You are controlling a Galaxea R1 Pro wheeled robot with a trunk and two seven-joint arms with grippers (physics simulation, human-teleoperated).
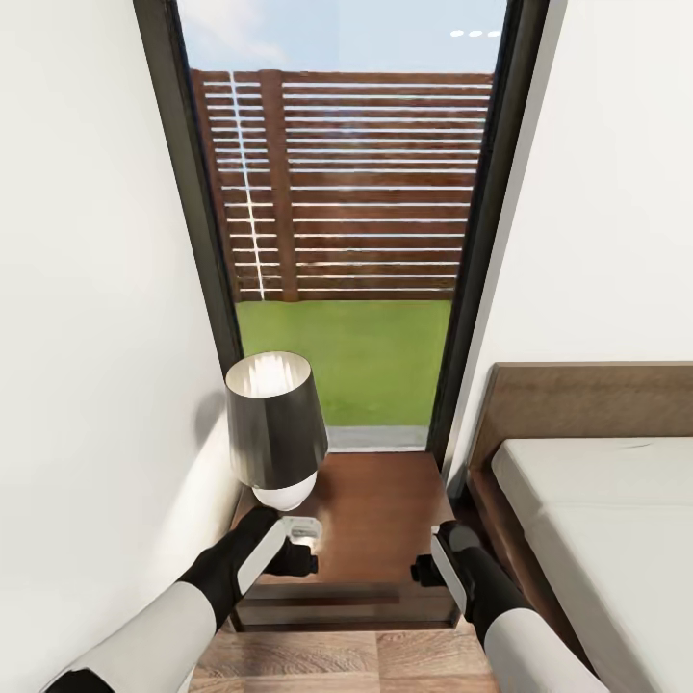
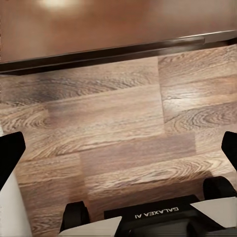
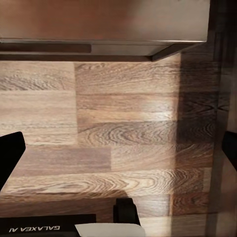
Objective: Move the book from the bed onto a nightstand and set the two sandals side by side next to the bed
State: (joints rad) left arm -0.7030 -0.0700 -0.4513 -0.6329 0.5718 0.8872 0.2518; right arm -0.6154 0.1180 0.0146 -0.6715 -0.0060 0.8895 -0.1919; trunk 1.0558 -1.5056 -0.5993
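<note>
Both claws hang open and empty: your left gripper (image 1: 306, 541) beside the lamp (image 1: 276, 428), your right gripper (image 1: 430, 568) at the front edge of the nightstand (image 1: 375, 510). Its top carries no book, and the bed (image 1: 597, 520) alongside looks bare, so by my judgement everything remains undone, sandals included.
</note>
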